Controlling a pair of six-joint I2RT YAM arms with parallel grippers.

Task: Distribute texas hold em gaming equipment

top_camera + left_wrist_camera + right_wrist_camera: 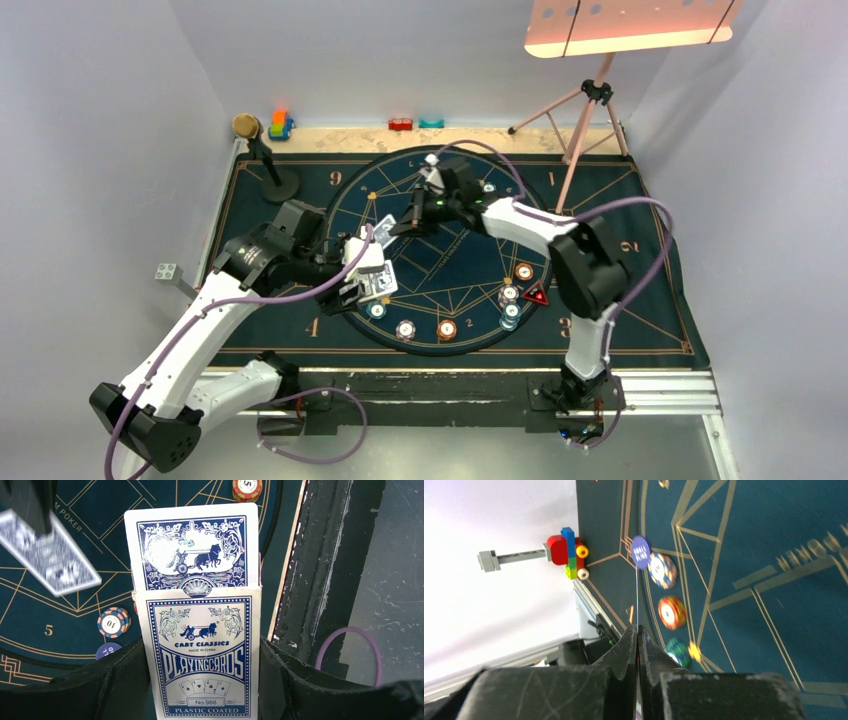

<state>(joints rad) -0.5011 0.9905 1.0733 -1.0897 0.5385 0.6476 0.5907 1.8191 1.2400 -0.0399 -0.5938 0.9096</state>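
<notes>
Above the left part of the round poker mat (460,270), my left hand (202,690) grips the box of playing cards (202,645), and one card (192,547) stands half out of its top. My right hand (638,632) is closed on a single card (50,555), held over the mat. Along its near rim lie striped chips (447,328).

Pale grey walls (100,80) enclose table (660,388); pink tripod stand (597,92) (perhaps music stand) back right; light even.
</notes>
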